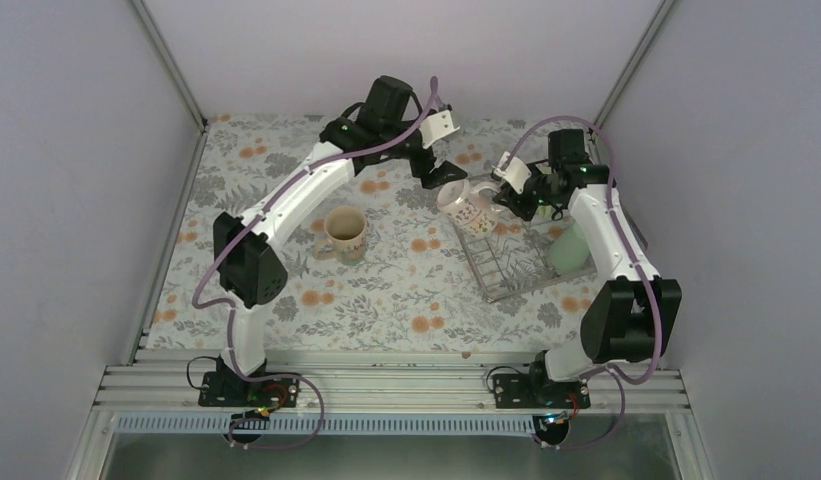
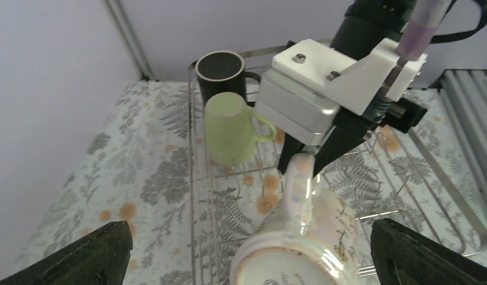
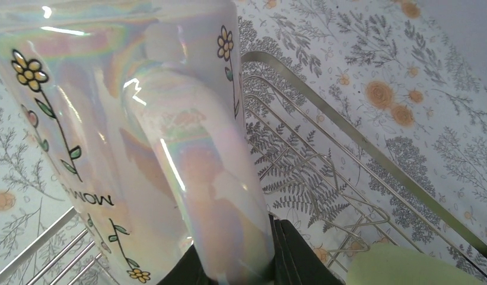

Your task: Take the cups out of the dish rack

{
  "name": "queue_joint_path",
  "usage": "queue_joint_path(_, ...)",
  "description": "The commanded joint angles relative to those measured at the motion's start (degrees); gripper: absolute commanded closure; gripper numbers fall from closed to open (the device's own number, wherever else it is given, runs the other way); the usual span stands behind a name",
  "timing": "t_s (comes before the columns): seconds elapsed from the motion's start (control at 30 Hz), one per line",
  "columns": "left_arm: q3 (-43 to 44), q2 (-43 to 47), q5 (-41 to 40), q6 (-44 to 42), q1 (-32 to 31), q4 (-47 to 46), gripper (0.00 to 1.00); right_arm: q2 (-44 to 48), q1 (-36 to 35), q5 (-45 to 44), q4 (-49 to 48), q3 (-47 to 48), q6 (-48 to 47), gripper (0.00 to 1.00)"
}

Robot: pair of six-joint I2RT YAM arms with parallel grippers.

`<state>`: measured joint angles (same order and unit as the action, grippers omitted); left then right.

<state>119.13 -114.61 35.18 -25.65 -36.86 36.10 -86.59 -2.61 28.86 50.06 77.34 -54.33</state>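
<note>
My right gripper is shut on the handle of the cream patterned mug and holds it tilted above the left end of the dish rack. In the top view the mug hangs between both grippers. My left gripper is open, its fingers wide on either side of the mug without touching it. A black mug and a pale green mug stand in the rack's far end. A green tumbler lies on the rack. The mug with orange inside stands on the table. The lavender tumbler is out of view.
The floral tablecloth covers the table. Grey walls with metal corner posts close in the left, back and right. The right arm lies over the rack's right side.
</note>
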Motion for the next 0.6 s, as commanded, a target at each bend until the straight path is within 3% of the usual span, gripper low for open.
queue_joint_path(0.0,2.7,-1.0,7.4,1.6,-0.4,-0.5,0.0,2.7,-1.1,8.8,-8.6,-1.7,5.2,0.96)
queue_joint_path(0.57,5.0,-6.1,12.0,1.4,-2.3,0.1,0.01,4.5,-1.2,12.5,-8.2,1.9,7.2,0.96)
